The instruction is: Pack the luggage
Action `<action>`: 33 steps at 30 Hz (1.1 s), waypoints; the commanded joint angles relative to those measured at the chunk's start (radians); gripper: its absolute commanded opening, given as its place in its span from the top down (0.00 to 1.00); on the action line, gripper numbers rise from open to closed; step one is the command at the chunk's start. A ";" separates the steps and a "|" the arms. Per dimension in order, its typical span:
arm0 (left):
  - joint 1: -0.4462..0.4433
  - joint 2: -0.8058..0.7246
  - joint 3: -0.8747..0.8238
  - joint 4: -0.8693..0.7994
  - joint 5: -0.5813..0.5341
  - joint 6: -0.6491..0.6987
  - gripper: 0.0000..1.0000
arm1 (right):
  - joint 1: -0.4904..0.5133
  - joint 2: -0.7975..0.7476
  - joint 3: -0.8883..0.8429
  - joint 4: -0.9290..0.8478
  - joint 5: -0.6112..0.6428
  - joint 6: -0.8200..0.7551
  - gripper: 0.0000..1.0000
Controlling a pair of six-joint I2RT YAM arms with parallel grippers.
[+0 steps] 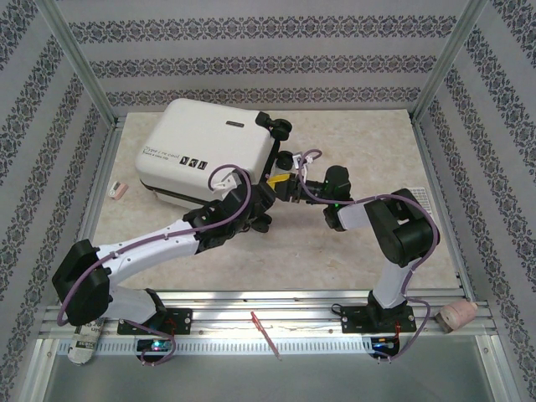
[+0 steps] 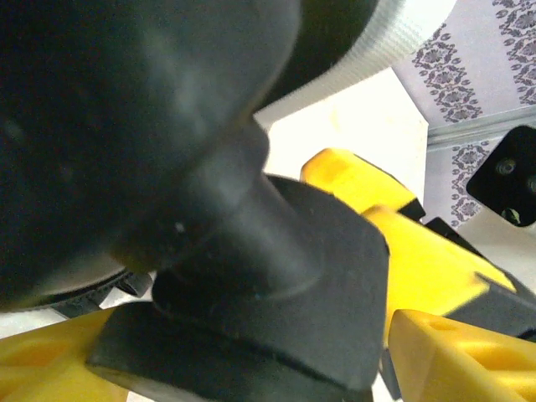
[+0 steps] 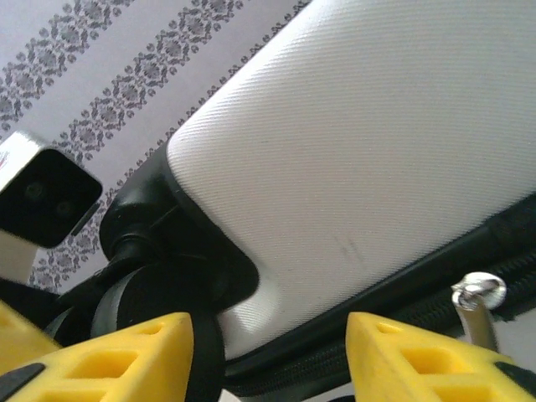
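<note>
1. Shows the left gripper [image 2: 251,356] nearest, at the near right corner of the suitcase [image 1: 205,146], with yellow fingers [image 2: 456,352] spread wide either side of a black wheel [image 2: 126,117] and its mount. Cannot tell whether clamped on the mount or merely standing around it. Use this arm as the brace: press gently, without twisting the wheel.
2. Shows the right gripper [image 3: 266,328] just beside it, facing the same corner, jaws apart and holding nothing.
3. Marks the zipper pull [image 3: 477,293], a small metal tab on the zipper [image 3: 511,251], off to the right of the right gripper's fingers and not between them. Judged the step in hand: zipping up the closed case. Shift the right gripper sideways to centre the tab, pinch it low, then draw along the seam, never away from it.
4. Slow down at the rounded corner, where a slider probably binds. Watch for the two grippers crowding each other there.
5. Locates the suitcase lying flat on the far left part of the table [image 1: 377,167], wheels turned towards the right arm. Cannot tell how much of the zipper is already shut.
</note>
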 commanded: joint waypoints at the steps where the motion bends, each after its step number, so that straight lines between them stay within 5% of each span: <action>1: -0.020 -0.012 -0.011 -0.018 0.008 -0.025 0.22 | -0.013 -0.041 -0.010 0.021 0.007 0.006 0.45; 33: -0.138 -0.120 -0.043 -0.044 -0.093 -0.045 0.22 | 0.005 -0.032 0.026 -0.011 -0.005 0.002 0.35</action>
